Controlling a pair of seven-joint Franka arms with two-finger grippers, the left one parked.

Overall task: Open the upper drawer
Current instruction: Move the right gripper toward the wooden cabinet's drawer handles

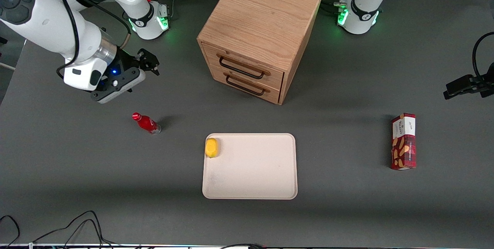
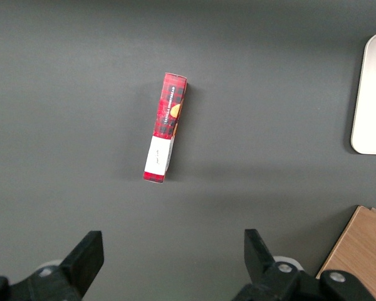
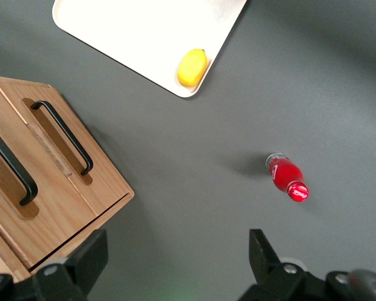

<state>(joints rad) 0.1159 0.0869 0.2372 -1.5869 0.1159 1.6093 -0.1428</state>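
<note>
Nearest the front camera lies a cream tray (image 1: pixel 266 179) with a yellow lemon (image 1: pixel 212 148) in one corner, and a red box (image 1: pixel 403 141) lies toward the parked arm's end of the table. A little farther stands a red bottle (image 1: pixel 146 123), toward the working arm's end. Farther still, the gripper (image 1: pixel 148 62) hangs above the table with its fingers spread wide and holding nothing, well apart from the oak cabinet (image 1: pixel 262 17), where the upper drawer (image 1: pixel 243 67) sits closed above the lower drawer (image 1: pixel 247 85), its black handle (image 1: pixel 241 69) untouched.
</note>
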